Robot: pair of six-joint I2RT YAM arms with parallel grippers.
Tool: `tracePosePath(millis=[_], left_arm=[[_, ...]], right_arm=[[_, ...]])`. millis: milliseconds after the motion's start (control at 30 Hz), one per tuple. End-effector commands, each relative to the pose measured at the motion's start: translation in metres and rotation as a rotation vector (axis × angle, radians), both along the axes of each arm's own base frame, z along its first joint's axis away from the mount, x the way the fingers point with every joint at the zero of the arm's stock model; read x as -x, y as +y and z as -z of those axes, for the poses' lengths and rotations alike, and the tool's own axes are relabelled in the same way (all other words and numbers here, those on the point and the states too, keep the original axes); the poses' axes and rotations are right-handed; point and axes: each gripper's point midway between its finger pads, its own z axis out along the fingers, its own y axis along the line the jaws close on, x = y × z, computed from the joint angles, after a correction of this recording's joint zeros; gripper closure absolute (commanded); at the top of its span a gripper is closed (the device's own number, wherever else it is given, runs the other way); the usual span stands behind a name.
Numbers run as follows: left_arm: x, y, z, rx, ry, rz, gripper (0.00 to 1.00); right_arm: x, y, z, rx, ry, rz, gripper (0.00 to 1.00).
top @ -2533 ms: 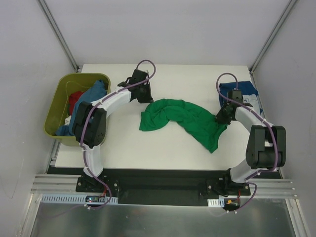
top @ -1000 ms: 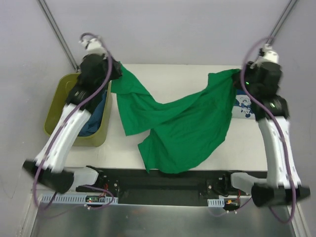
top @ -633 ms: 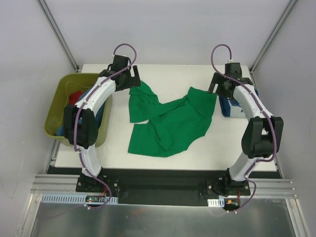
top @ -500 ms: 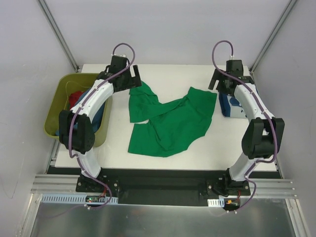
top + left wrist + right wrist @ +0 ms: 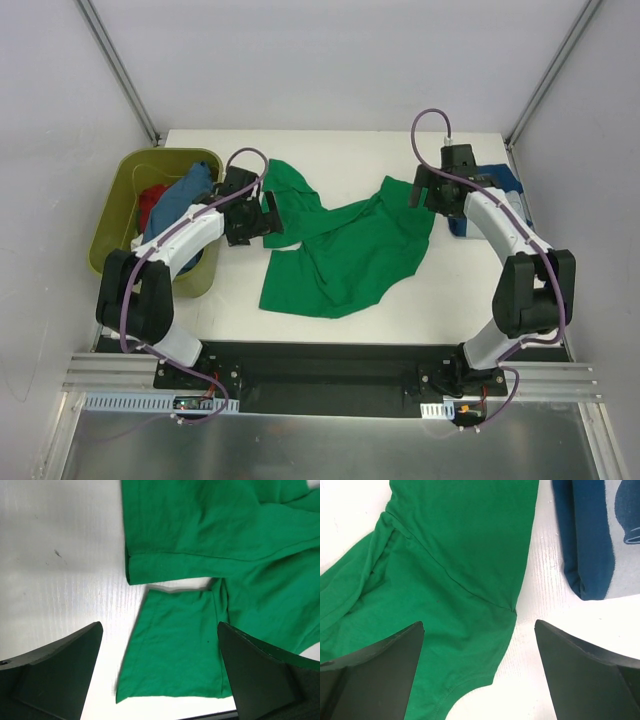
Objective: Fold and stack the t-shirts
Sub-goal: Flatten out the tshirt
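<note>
The bright green t-shirt (image 5: pixel 345 245) lies spread and rumpled across the middle of the table, free of both grippers. My left gripper (image 5: pixel 262 216) hovers open over its left edge, where the green cloth (image 5: pixel 200 540) has a folded flap and a lower hem. Open as well, my right gripper (image 5: pixel 424 190) hangs above the shirt's far right corner, over a sleeve of the green t-shirt (image 5: pixel 460 550). A folded navy t-shirt (image 5: pixel 585 540) with a pale print (image 5: pixel 626 525) lies just right of it. That navy t-shirt (image 5: pixel 500 180) is partly hidden behind my right arm.
An olive-green tub (image 5: pixel 108 232) stands at the table's left edge, holding a mid-blue shirt (image 5: pixel 185 190) and a red one (image 5: pixel 152 203). My left arm passes along the tub's right wall. The table's front edge (image 5: pixel 330 340) lies just below the green shirt.
Both grippers held the green shirt up stretched between them, then opened and dropped it on the table. Since then both have moved nearer, over the shirt's left and right edges.
</note>
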Motion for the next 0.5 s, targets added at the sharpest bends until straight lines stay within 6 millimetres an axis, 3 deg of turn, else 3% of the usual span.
tracePosePath(millis=[0, 167, 233, 300, 333, 467], left_arm=[[-0.007, -0.008, 0.016, 0.041, 0.049, -0.047, 0.01], [-0.023, -0.015, 0.036, 0.037, 0.098, -0.064, 0.01], [-0.029, -0.017, 0.046, 0.026, 0.117, -0.063, 0.05], [-0.032, -0.018, 0.055, 0.021, 0.136, -0.066, 0.16], [-0.032, -0.018, 0.058, 0.021, 0.143, -0.070, 0.34], [-0.027, -0.015, 0.069, 0.008, 0.170, -0.080, 0.65]], right_arm=[[-0.017, 0.007, -0.011, -0.023, -0.039, -0.015, 0.03], [-0.026, 0.013, 0.001, -0.012, -0.009, -0.037, 0.03], [-0.027, 0.014, 0.005, -0.007, -0.003, -0.044, 0.03], [-0.029, 0.011, 0.007, 0.006, 0.000, -0.038, 0.03], [-0.029, 0.011, 0.008, 0.009, 0.001, -0.039, 0.03], [-0.035, 0.007, 0.013, 0.036, 0.011, -0.028, 0.03]])
